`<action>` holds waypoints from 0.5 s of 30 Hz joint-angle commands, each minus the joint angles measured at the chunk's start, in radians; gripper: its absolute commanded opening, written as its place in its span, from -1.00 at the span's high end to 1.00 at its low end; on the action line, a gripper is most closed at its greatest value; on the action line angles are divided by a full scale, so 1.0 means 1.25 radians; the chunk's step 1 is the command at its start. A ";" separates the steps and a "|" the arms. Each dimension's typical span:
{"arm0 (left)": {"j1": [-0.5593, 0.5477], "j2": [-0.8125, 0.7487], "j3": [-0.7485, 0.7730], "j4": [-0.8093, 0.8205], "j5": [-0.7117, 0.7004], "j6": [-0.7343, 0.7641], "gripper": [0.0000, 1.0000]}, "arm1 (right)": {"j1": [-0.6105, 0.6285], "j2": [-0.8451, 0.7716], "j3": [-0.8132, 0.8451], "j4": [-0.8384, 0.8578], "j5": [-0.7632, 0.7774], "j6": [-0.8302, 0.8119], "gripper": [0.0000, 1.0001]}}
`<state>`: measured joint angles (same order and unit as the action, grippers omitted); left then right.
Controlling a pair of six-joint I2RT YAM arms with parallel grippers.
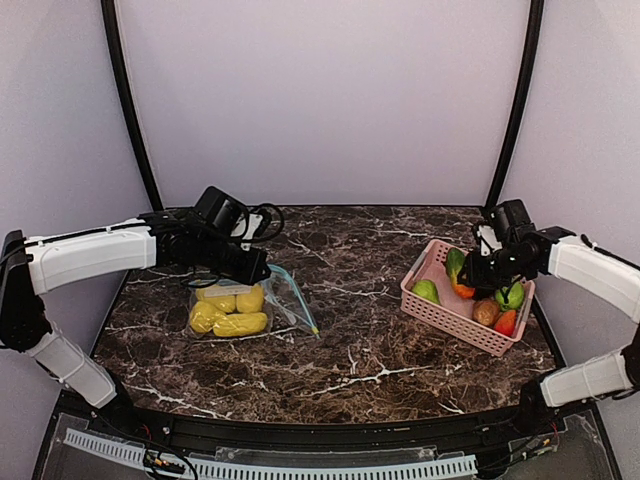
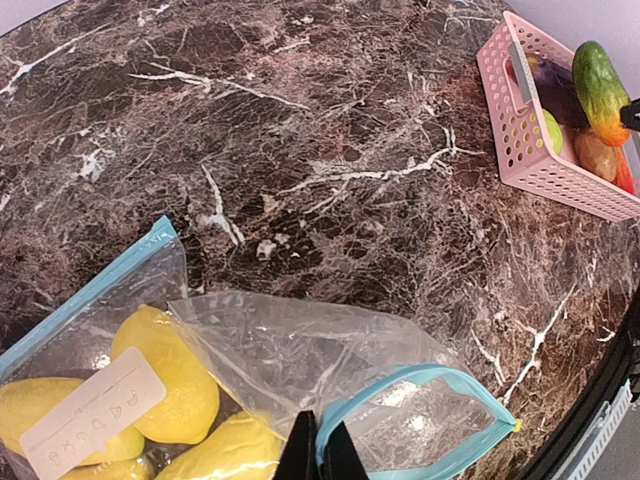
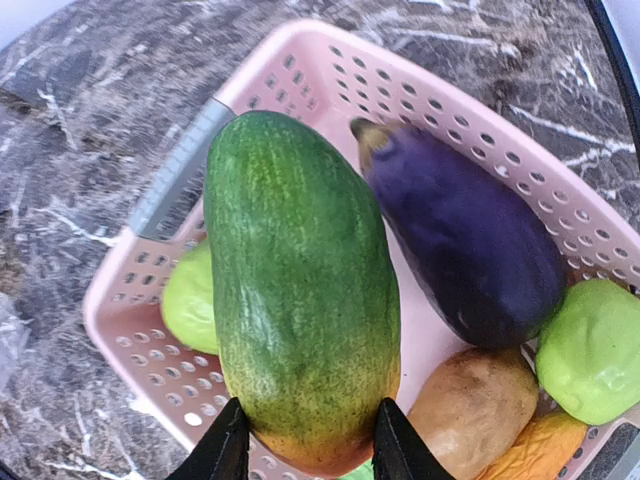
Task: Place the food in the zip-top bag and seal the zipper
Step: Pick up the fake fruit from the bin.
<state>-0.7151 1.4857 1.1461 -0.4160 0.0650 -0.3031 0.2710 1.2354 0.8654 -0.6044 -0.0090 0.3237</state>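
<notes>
My left arm [image 1: 90,255] stretches in from the left, forearm nearly level, wrist angled down toward the table; my left gripper [image 2: 320,452] is pinched tight on the rim of the bag [image 2: 420,400]; my right arm [image 1: 590,270] bends in from the right; my right gripper [image 3: 305,440] has both fingers pressed against the lower end of the green fruit [image 3: 300,300].

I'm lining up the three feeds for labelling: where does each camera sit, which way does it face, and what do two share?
Top external: above and behind the robot, looking down on the marble table; shows left arm, right arm, left tool, right tool.
Left wrist: low over the zip-top bag, facing across to the pink basket; its shut fingertips show.
Right wrist: close above the basket, looking at the green fruit between its fingers.
Shared: left wrist and top views both show bag and basket.
</notes>
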 commanded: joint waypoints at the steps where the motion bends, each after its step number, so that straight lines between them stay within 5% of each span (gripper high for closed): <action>1: 0.004 0.008 0.020 -0.003 0.060 -0.045 0.99 | 0.011 -0.084 0.045 0.021 -0.132 0.001 0.39; 8: 0.004 0.023 0.001 0.049 0.120 -0.086 0.99 | 0.214 -0.138 0.030 0.234 -0.226 0.091 0.42; 15: 0.003 0.041 -0.004 0.055 0.152 -0.087 0.99 | 0.414 -0.048 0.014 0.508 -0.244 0.096 0.42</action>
<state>-0.7151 1.5211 1.1465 -0.3588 0.2104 -0.4019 0.7063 1.1114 0.8963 -0.2264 -0.2729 0.4248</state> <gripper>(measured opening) 0.017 0.363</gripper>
